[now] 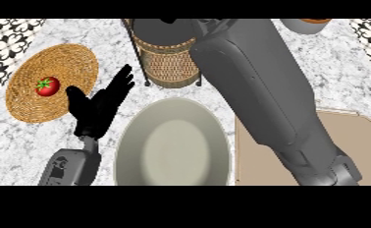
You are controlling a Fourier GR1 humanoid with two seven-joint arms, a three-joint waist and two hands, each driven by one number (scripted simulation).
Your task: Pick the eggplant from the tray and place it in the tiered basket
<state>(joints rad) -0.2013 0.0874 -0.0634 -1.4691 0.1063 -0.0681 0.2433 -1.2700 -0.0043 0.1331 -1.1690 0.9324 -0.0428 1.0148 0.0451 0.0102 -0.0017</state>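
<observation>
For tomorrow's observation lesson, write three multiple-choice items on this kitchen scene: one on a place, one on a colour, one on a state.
1. Where does the tomato lie?
A. on the woven mat
B. on the plate
C. in the basket

2. What colour is the tomato?
A. yellow
B. red
C. purple

3. How is the left robot hand?
A. curled round the tomato
B. open, holding nothing
C. lying flat on the plate

Answers: 1 A, the tomato sits on the round mat at the left. 2 B, it is red with a green stem. 3 B, its fingers are straight, beside the mat.
</observation>
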